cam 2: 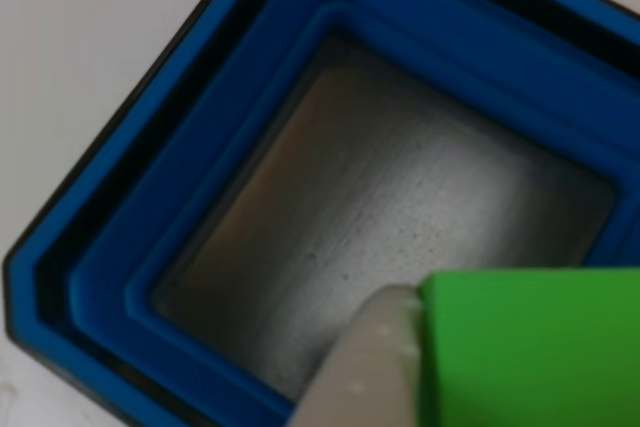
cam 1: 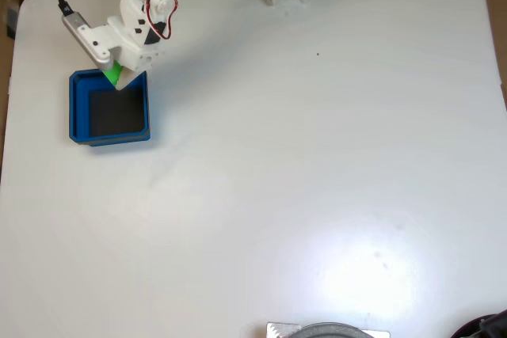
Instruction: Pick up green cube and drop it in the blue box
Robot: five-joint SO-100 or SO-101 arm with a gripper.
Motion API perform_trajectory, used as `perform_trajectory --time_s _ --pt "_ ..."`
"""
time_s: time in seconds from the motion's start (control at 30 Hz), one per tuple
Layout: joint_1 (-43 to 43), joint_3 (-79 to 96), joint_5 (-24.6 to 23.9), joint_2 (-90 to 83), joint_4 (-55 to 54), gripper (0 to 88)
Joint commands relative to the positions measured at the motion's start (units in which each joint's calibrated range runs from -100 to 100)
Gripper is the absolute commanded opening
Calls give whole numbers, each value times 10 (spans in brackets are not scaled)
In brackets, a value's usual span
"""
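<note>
The end effector (cam 1: 119, 81) grips the green cube (cam 1: 112, 74) over the blue box's (cam 1: 79, 108) twelve o'clock rim, poised for dropping.

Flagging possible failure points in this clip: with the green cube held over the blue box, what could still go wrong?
1. In the fixed view the gripper holds the green cube near the top wall of the blue box, not its centre; released here, it might strike the rim and bounce out.
2. In the other view the cube sits against one finger; it could stick or tumble sideways on release.
</note>
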Motion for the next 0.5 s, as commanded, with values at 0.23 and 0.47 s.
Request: perform_trajectory --time_s 0.23,0.47 --pt "9 -33 1 21 -46 38" --pt "2 -34 1 21 -47 38"
